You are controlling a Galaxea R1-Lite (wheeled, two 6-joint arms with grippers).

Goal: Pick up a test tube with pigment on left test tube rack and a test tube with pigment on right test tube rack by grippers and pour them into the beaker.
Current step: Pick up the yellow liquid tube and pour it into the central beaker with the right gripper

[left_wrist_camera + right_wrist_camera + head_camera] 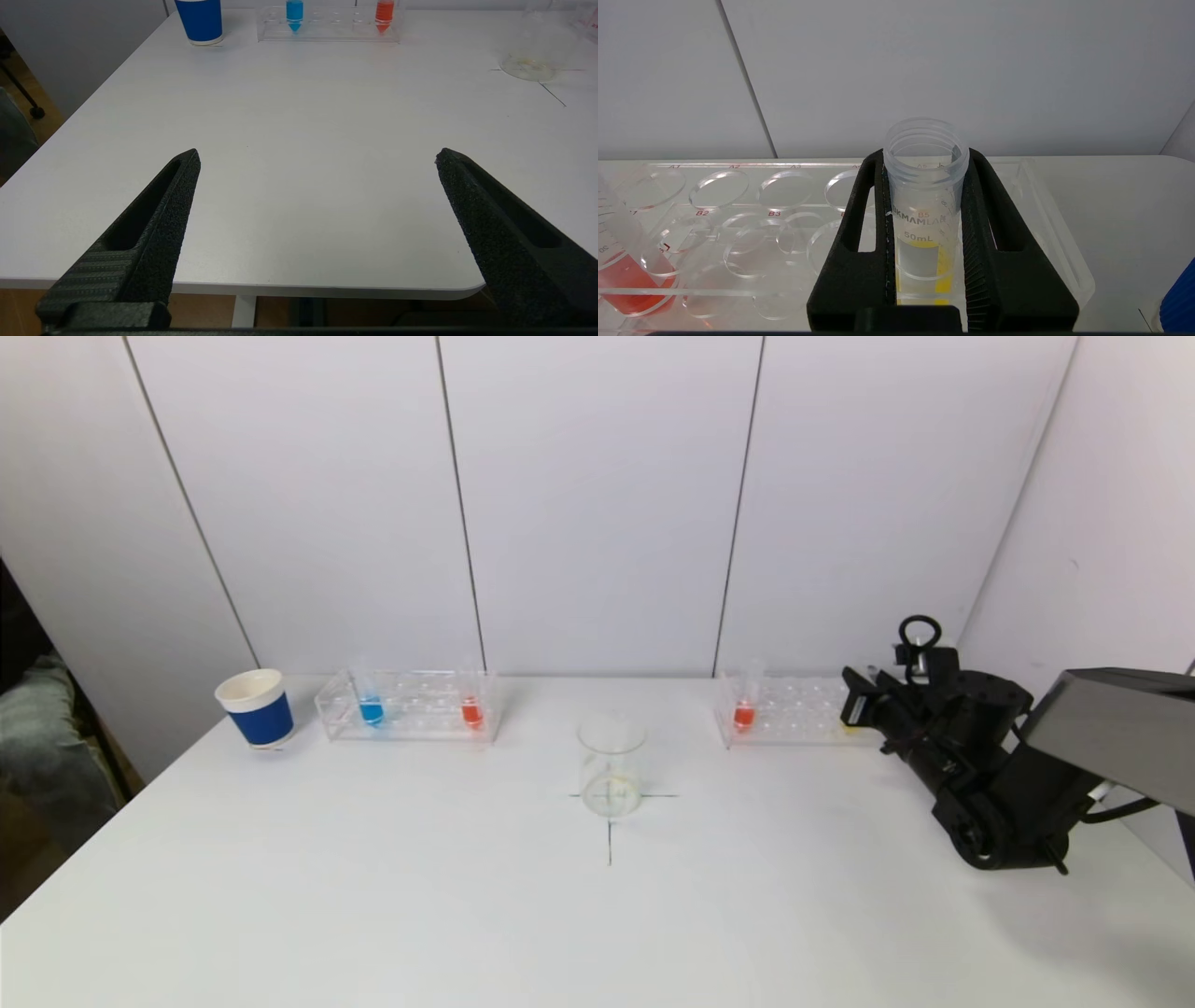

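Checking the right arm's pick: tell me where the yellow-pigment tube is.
The yellow-pigment tube stands upright at the right test tube rack's far right end, clamped between the right tool's fingers, opposite the red tube.

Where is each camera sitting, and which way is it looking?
Head view: up on the robot's head, looking down at the white table, beaker and both racks; only the right arm shows, at the right rack.
Left wrist view: on the left arm near the table's front edge, looking across it to the left rack and blue cup; the left gripper gapes open.
Right wrist view: on the right arm, facing the wall; the right gripper is closed around a yellow tube.
Head and left wrist views share the blue tube.
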